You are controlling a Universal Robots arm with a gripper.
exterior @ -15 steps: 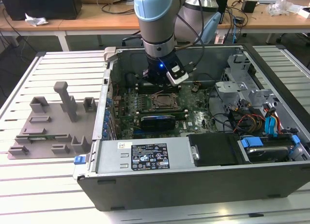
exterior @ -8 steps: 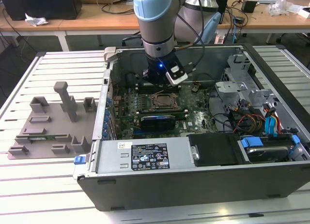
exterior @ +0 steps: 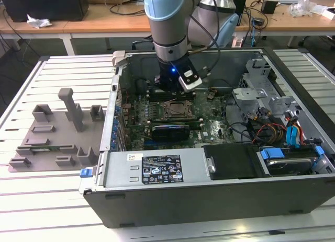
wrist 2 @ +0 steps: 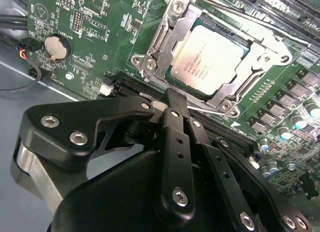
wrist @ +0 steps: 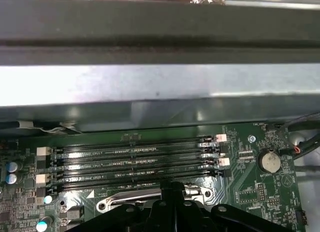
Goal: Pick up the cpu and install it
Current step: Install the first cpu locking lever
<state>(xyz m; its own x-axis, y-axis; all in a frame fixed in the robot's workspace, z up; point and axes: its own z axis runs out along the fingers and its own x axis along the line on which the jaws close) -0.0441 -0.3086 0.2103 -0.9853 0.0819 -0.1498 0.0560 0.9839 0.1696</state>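
Cpu: seated flat, silvery top up, inside the metal socket frame on the green motherboard. Lies near the middle of that board, within the open computer case, closer to the case's far wall than to its near edge. Held by nothing and touched by nothing.

Over to the gripper: hovers just above the motherboard at the edge of the socket frame, above a long black slot that runs along the frame. Tips clear of the cpu, as far as can be made out. Jaws apparently together with nothing between them, black links converging to a single point in both wrist views. In the exterior view, hangs from the pale blue arm over the far side of the socket frame.

Elsewhere on the board: a row of black memory slots between the socket frame and the case's far wall; a round coin cell toward one edge, well apart from the cpu; a long black expansion card just beside the socket frame on its near side. Along the case's near edge, a grey power supply. Under the case, a slatted table, with a grey moulded fixture beside the case toward the exterior view's left.
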